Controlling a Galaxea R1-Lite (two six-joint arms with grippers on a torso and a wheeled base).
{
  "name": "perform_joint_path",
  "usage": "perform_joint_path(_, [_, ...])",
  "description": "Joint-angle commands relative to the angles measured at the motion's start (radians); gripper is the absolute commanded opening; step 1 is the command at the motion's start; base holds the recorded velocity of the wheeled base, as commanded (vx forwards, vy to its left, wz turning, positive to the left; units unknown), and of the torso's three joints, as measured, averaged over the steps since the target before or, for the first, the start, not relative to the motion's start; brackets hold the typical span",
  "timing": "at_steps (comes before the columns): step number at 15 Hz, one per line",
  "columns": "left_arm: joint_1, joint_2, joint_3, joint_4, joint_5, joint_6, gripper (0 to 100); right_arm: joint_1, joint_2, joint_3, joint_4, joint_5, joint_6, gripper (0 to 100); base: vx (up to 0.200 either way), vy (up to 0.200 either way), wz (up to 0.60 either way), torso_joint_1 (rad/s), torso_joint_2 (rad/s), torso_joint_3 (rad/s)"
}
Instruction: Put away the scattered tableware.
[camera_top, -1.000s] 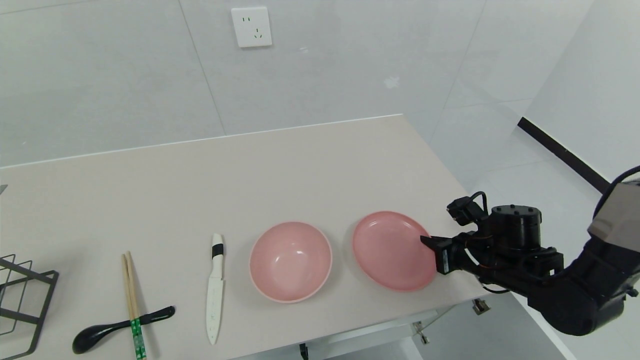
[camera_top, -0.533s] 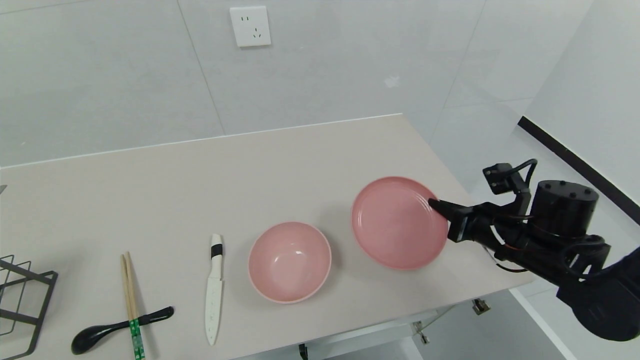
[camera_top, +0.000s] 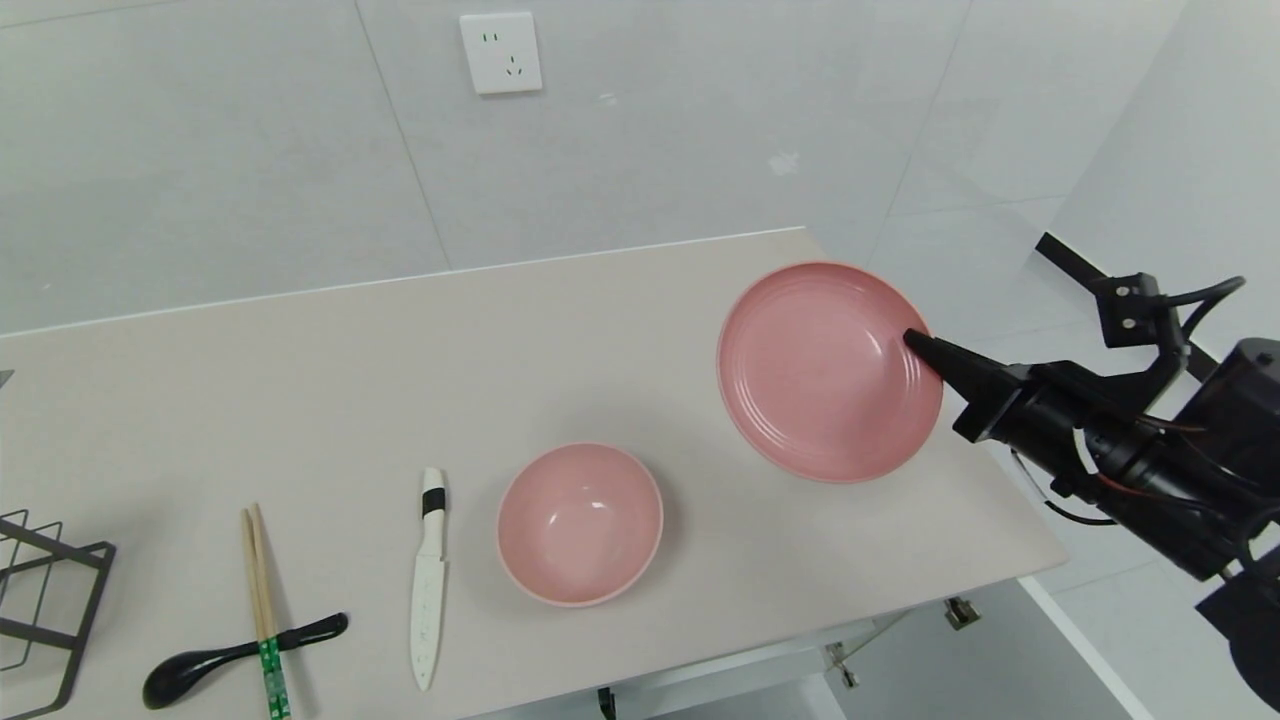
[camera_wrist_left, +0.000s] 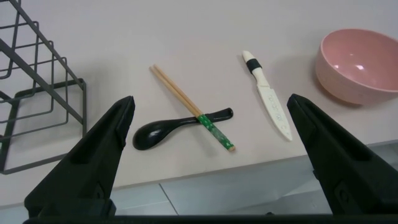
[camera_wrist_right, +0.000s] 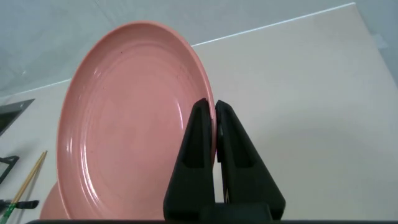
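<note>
Grips plate (camera_top: 815, 370) by its rim in right tool (camera_top: 912, 340), right of centre in head view, tilted above table (camera_top: 400, 350). Likely light, stiff, slick and breakable; best held deep on the rim and moved gently. Has left tool (camera_wrist_left: 210, 104) spread and empty.

No writing can be read. Lower left in the head view, the chopsticks (camera_top: 262, 600) wear a green band with pale marks too small to make out.
</note>
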Motion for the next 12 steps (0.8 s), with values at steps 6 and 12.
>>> perform_joint_path(6, [0.0,0.001,0.0,-0.001,0.001,0.004,100,-0.066,-0.086,0.086,-0.007,0.01,0.0,0,0.0,0.0,0.0,0.0,0.0,0.0])
perform_joint_path(12, [0.002,0.001,0.0,-0.02,-0.068,0.026,100,-0.082,-0.107,0.091,-0.007,0.039,-0.003,0,0.0,0.0,0.0,0.0,0.0,0.0])
